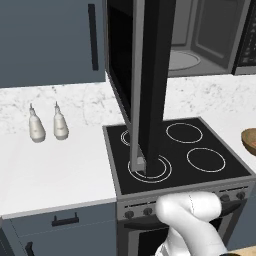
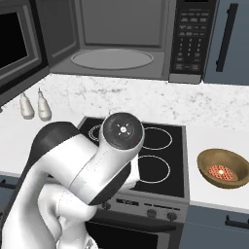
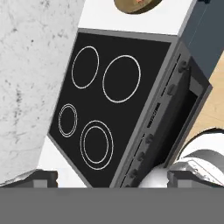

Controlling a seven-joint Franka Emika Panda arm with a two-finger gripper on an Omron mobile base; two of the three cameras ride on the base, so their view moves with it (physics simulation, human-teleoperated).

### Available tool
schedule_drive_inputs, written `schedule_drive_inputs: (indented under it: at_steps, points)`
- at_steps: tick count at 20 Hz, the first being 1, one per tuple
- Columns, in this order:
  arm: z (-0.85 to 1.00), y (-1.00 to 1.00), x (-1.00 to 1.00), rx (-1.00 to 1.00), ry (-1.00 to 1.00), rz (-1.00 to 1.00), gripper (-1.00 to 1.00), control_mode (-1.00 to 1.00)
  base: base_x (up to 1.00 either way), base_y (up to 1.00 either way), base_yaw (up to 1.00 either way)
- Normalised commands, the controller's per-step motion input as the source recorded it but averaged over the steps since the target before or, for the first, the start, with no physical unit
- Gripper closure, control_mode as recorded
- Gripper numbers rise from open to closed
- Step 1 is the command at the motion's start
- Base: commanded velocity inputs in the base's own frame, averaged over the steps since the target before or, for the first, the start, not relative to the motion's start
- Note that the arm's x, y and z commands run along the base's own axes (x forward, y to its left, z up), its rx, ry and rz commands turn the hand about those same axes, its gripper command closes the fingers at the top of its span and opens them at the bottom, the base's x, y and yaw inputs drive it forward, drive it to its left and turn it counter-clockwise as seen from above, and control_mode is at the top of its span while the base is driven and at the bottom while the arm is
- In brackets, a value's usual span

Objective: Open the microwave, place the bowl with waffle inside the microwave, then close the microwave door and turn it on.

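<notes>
The microwave (image 2: 116, 36) hangs above the stove with its grey interior and round turntable (image 2: 112, 59) exposed. The microwave door (image 1: 150, 85) is swung wide open and stands edge-on toward me; it also shows as the microwave door (image 2: 14, 44) at far left. The wooden bowl (image 2: 223, 168) holding a waffle rests on the white counter right of the stove, and appears as the bowl (image 1: 250, 140) and the bowl (image 3: 135, 5). My gripper (image 3: 114, 177) is open above the stovetop, looking down on it, with nothing between its fingers and well apart from the bowl.
The black stovetop (image 1: 180, 150) with several ring burners lies below the microwave. Two small white bottles (image 1: 47, 124) stand on the left counter. The button panel (image 2: 192, 39) is at the microwave's right. A blue-grey cabinet (image 1: 50, 40) is at upper left.
</notes>
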Motion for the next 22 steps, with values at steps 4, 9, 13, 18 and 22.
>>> schedule_drive_inputs:
  at_steps: [4,9,13,18,22]
  points:
    - [-0.59,-0.95,0.22,-0.13,0.09,-0.23,-1.0,-1.0,0.0,0.0,0.0]
    - [-0.49,-0.96,0.21,-0.04,0.17,-0.2,-1.0,-1.0,0.0,0.0,0.0]
    - [-0.37,-0.95,0.09,0.0,0.21,-0.18,-1.0,-1.0,0.0,0.0,0.0]
    - [-0.33,-0.82,0.22,0.01,0.11,-0.13,-1.0,-1.0,0.0,0.0,0.0]
    - [-0.33,-0.44,0.51,0.0,0.0,-0.15,-1.0,-1.0,0.0,0.0,0.0]
